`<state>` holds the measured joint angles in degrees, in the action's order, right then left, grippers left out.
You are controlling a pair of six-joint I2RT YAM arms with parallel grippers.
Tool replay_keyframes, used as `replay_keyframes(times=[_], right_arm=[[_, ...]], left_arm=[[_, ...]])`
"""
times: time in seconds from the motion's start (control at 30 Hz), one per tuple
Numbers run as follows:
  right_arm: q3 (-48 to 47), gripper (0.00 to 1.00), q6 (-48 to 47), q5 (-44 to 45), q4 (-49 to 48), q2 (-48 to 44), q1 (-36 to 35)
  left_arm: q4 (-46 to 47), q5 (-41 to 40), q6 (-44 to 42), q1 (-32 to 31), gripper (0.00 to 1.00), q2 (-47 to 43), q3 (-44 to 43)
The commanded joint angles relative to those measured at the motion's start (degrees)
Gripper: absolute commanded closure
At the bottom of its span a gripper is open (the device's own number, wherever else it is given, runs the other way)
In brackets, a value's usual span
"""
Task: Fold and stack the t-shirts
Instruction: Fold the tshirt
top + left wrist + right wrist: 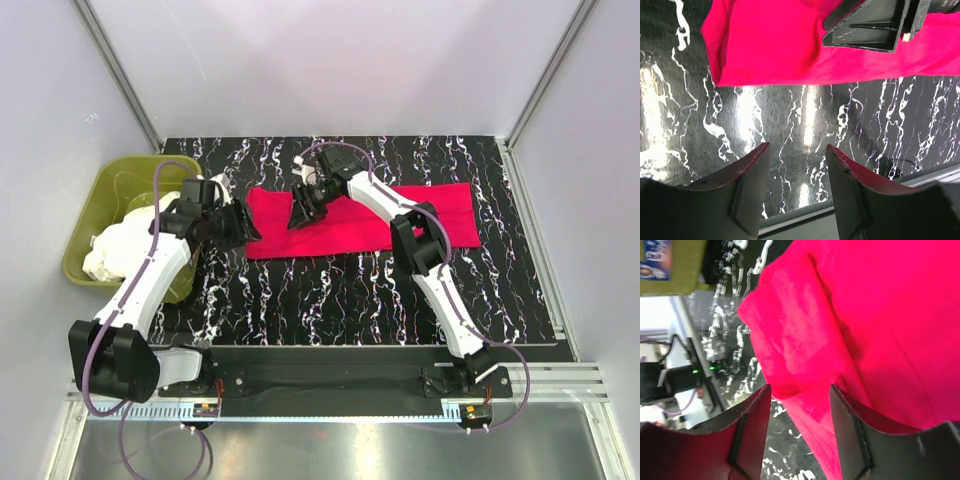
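A crimson-red t-shirt (350,224) lies folded into a long band across the black marbled table; it also shows in the left wrist view (775,45) and the right wrist view (875,320). White to cream t-shirts (120,245) are piled in the olive-green tub (95,215) at the left. My left gripper (243,228) is open and empty, just off the shirt's left end, over bare table (797,150). My right gripper (301,214) is open, low over the shirt's left part, its jaws standing either side of a folded edge (800,390).
White walls with metal posts (120,75) enclose the table. A metal rail (330,385) runs along the near edge by the arm bases. The tub sits off the table's left side.
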<state>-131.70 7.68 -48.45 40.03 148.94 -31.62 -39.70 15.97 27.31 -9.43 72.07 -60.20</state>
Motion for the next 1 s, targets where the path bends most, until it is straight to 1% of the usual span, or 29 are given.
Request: replay_keyframes(times=[0.0, 0.07, 0.13, 0.23, 0.33, 0.37, 0.4, 0.47, 0.5, 0.57, 0.6, 0.63, 0.67, 0.7, 0.73, 0.77, 0.8, 0.87, 0.9, 0.93, 0.97], right_arm=[[-3.1, 0.43, -4.0, 3.9, 2.3, 0.2, -0.4], [-3.0, 0.43, -5.8, 5.5, 3.1, -0.2, -0.4], [-3.1, 0.43, -6.6, 9.5, 4.0, -0.7, -0.4], [-3.4, 0.47, -7.4, 12.7, 4.8, -1.2, -0.4], [-3.0, 0.51, -7.4, 14.0, 4.9, -2.0, -0.5], [-3.6, 0.53, -6.6, 14.6, 5.3, -2.0, -0.5], [-4.3, 0.6, -4.2, 14.5, 5.9, -1.7, -0.5], [-4.9, 0.64, -1.1, 13.6, 6.6, -2.3, -0.5], [-4.2, 0.62, 3.0, 14.2, 6.0, -3.1, -0.6], [-1.3, 0.57, 6.4, 15.7, 4.6, -6.5, -0.5], [-0.1, 0.55, 9.4, 17.2, 4.4, -7.9, -0.5], [1.4, 0.51, 10.4, 17.5, 4.5, -10.4, -0.3], [1.7, 0.49, 11.4, 17.8, 5.3, -11.5, -0.2], [1.8, 0.46, 13.4, 19.3, 6.5, -12.3, 0.3], [1.5, 0.45, 14.2, 19.7, 9.5, -13.6, 0.8], [1.8, 0.44, 14.7, 19.6, 10.8, -14.4, 1.6], [2.3, 0.44, 16.3, 19.3, 11.8, -15.2, 3.4], [7.0, 0.44, 17.6, 17.7, 12.4, -19.1, 5.9], [9.3, 0.44, 18.6, 15.6, 11.8, -20.9, 8.4], [14.4, 0.44, 19.1, 14.9, 10.2, -24.5, 9.6], [17.1, 0.44, 19.5, 14.1, 9.3, -26.4, 10.7]], left_arm=[[-0.1, -1.1, 0.1, -0.1, 0.47, -2.7, 0.6], [0.0, -1.2, 0.1, -0.1, 0.47, -3.4, 1.4], [0.3, -1.2, 0.3, -0.1, 0.47, -4.0, 2.3], [0.7, -1.1, 0.5, -0.1, 0.47, -4.1, 2.8], [1.4, -0.8, 0.7, -0.1, 0.47, -4.0, 3.2], [1.6, -0.6, 0.7, -0.1, 0.47, -3.7, 3.2], [1.7, -0.2, 0.7, -0.1, 0.47, -3.0, 3.3], [2.9, 0.7, 0.6, -0.1, 0.47, -2.1, 3.2], [3.8, 4.0, 0.1, -0.1, 0.47, -0.5, 3.2], [6.4, 6.4, -1.5, -0.4, 0.45, 2.2, 2.1], [6.4, 5.6, -2.3, -1.8, 0.41, 5.8, -0.2], [5.5, 4.5, -3.4, -2.9, 0.4, 7.6, -1.7], [5.0, 2.9, -6.0, -4.4, 0.37, 9.5, -3.4], [3.9, -2.1, -7.3, -7.8, 0.36, 13.3, -6.8], [3.2, -5.0, -8.6, -9.6, 0.35, 15.4, -8.6], [2.6, -7.9, -10.7, -11.3, 0.35, 17.4, -10.4], [1.7, -13.2, -11.6, -13.8, 0.35, 21.3, -13.5], [1.4, -16.7, -13.8, -15.3, 0.35, 24.6, -15.8], [1.9, -20.3, -14.6, -16.2, 0.35, 27.2, -17.2], [2.0, -21.6, -15.4, -16.5, 0.35, 28.4, -17.9], [2.2, -22.4, -17.0, -16.7, 0.35, 29.3, -18.5]])
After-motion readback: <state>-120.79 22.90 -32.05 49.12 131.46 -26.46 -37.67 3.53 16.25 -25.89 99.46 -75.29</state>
